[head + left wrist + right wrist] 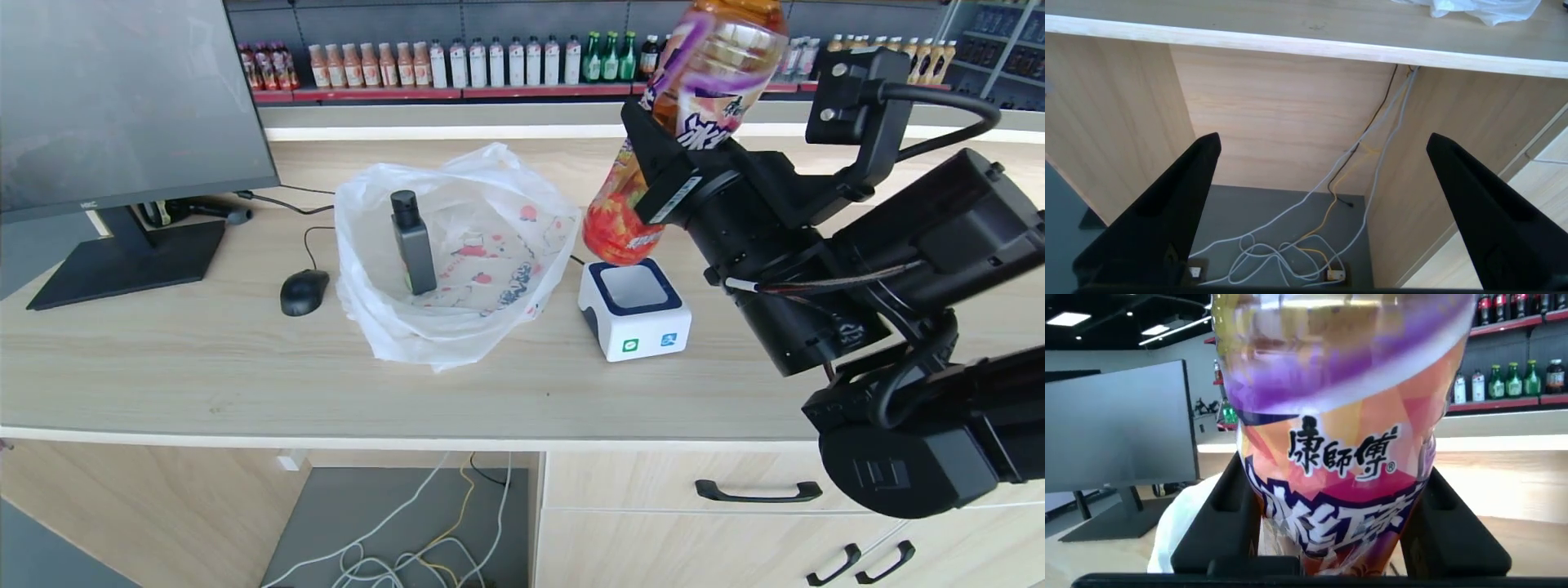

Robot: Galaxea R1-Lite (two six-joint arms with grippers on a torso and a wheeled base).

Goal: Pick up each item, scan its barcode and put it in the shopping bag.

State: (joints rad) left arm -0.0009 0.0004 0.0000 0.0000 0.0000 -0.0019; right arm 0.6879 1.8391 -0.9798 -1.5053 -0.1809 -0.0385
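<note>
1. The counter [204, 367] runs across the middle of the head view, and its front edge crosses the lower part of the frame. A broad band of wood lies between that edge and the shopping bag [482, 269].
2. The bag sits at frame centre with its mouth gaping upward. Its right rim is just beside the scanner [635, 310], with a narrow gap between them. A mouse [304, 291] lies just left of the bag, and the monitor [122, 98] stands in the upper left.
3. A dark bottle [412, 245] stands upright inside the bag.
4. The right gripper [678, 139], in the upper right, pinches the drink bottle [710, 73] around its middle.
5. The drink bottle is tilted. Its long axis runs from the top edge of the frame down and left, and its lower end hangs just above the scanner's far side. The upper end carries the cap.
6. The right wrist view shows the label [1343, 457] close up, with a finger [1221, 518] on either side of it and the monitor behind.
7. The left wrist view shows the left gripper [1323, 143] spread wide and holding nothing. It sits in front of the counter's edge, facing a recess with loose cables [1315, 237].
</note>
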